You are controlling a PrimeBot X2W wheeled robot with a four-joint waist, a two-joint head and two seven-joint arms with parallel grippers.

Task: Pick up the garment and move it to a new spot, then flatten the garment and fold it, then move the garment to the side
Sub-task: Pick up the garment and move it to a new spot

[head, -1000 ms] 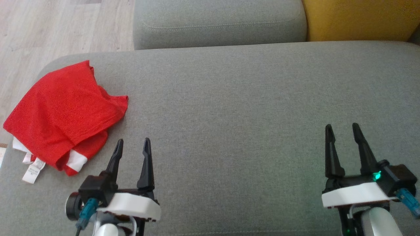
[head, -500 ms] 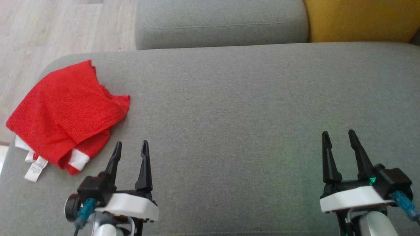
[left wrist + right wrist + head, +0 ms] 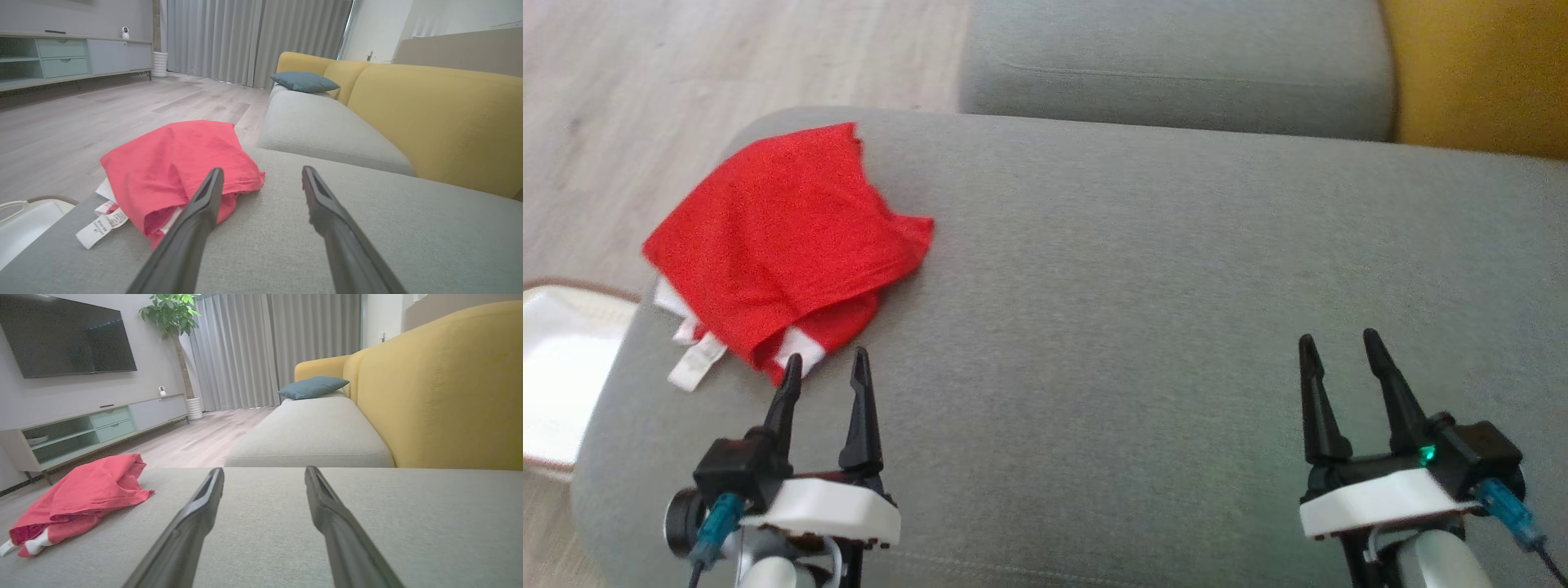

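Lying just beyond left claw [image 3: 826,354]: garment [image 3: 776,237]

Seat: I see a broad grey cushion [image 3: 1143,269], with a second grey cushion [image 3: 1176,65] beyond it.
Backrest [image 3: 441,388]: yellow, on my right.
Pillow [image 3: 312,387]: blue-grey, at the sofa's far end.
Floor [image 3: 645,82]: pale wood; a white container [image 3: 556,367] stands at the seat's left end.
Far wall: I make out a dark TV [image 3: 65,335], a low cabinet [image 3: 94,424], a plant [image 3: 171,314] and grey curtains [image 3: 261,351].

the head camera swings left: the folded red fabric garment [image 3: 776,245] now sits further right in the view, and a white tub with a brown rim [image 3: 564,367] slides in at the left edge. the left gripper [image 3: 827,356] now tips over the garment's near hem.
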